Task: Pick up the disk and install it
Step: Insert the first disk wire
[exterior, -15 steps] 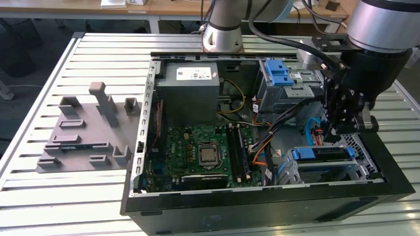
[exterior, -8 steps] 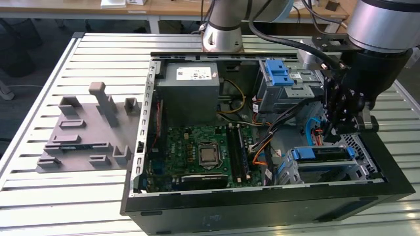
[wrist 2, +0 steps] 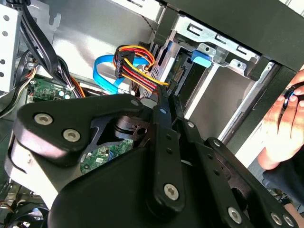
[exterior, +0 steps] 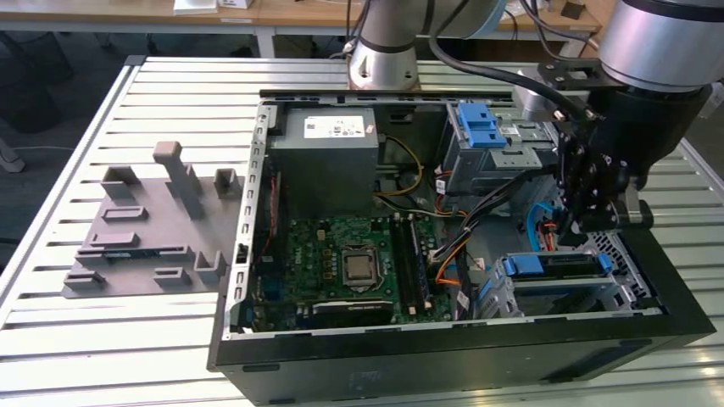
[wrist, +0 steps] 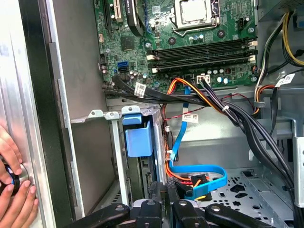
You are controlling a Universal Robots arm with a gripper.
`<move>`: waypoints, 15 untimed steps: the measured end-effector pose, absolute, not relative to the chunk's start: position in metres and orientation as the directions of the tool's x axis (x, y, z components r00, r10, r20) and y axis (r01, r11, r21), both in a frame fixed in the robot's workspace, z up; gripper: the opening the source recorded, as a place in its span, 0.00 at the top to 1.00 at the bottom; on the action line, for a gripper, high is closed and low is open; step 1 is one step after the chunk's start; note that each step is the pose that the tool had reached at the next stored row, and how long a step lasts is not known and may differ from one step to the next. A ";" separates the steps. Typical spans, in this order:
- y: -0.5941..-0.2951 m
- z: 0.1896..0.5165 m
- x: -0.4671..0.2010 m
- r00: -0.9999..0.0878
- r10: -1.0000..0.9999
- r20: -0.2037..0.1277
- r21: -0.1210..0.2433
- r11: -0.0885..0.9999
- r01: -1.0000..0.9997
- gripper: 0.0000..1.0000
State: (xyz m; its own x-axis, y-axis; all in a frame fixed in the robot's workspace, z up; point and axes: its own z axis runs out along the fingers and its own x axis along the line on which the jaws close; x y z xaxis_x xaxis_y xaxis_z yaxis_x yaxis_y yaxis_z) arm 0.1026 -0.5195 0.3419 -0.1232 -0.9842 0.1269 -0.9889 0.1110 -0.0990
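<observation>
An open computer case [exterior: 453,339] lies on its side on a slatted metal counter [exterior: 68,322], its green circuit board [exterior: 339,263] and grey power-supply box [exterior: 328,161] exposed. The robot arm reaches down into the case at the exterior view's right, its black gripper [exterior: 582,225] hanging just above a metal drive cage [exterior: 554,292] in the near right corner. The disk [exterior: 551,264], edged in blue plastic, appears to sit already inside that cage, with its blue handle facing up; in the first wrist view the same blue handle [wrist: 138,137] stands in the cage slot directly ahead of the gripper [wrist: 164,197]. The fingers [wrist 2: 166,111] look pressed close together in the second wrist view, tips near a bundle of red, yellow and black wires [wrist 2: 135,66] and a flat blue cable [wrist 2: 107,71], though whether they grip anything cannot be told. A grey plastic fixture [exterior: 147,229] rests on the counter left of the case. A person's hands hold a small black object beyond the case edge.
</observation>
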 end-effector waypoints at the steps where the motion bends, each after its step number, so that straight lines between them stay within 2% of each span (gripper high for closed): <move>1: -0.520 0.342 0.103 -0.121 -0.984 0.127 -0.099 0.109 -0.989 0.84; 15: -0.522 0.341 0.104 -0.054 -0.991 0.124 -0.099 0.042 -0.994 0.84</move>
State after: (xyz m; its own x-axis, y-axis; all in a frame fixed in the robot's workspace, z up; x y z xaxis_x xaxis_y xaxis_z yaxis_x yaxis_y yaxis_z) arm 0.1043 -0.5218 0.3410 -0.0543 -0.9907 0.1244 -0.9942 0.0420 -0.0993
